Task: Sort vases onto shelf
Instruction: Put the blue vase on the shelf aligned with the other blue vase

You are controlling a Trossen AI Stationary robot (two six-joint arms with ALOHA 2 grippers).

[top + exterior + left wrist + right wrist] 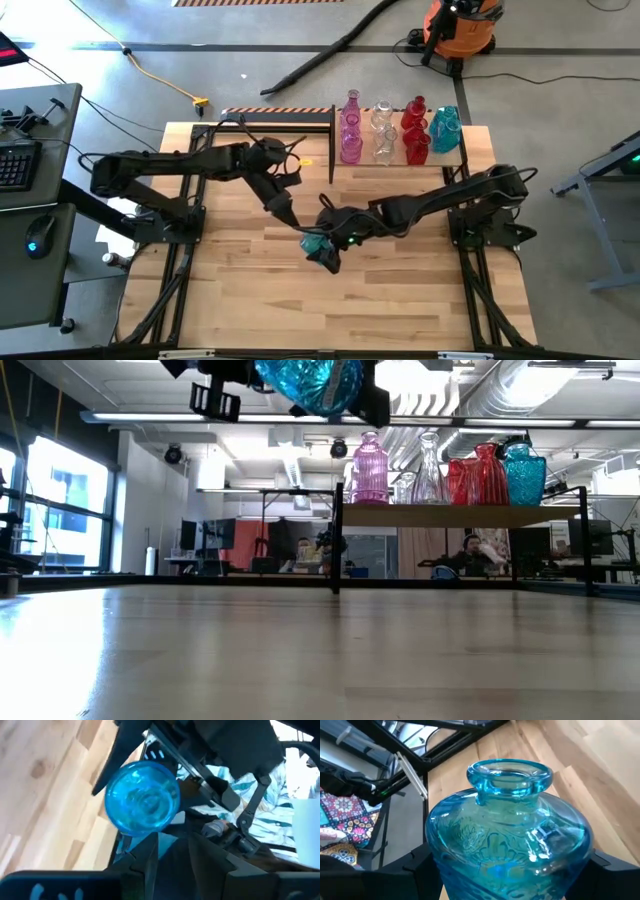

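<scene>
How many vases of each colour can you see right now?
Pink vases: 2
Clear vases: 2
Red vases: 2
Teal vases: 2, one held in the right end effector
Total: 8

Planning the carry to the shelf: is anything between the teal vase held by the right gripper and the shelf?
Nothing visible on the tabletop lies between the squat teal glass vase in the right gripper and the light-wood shelf. The left gripper hovers beside it, and the shelf already holds pink, clear, red and teal vases.
</scene>
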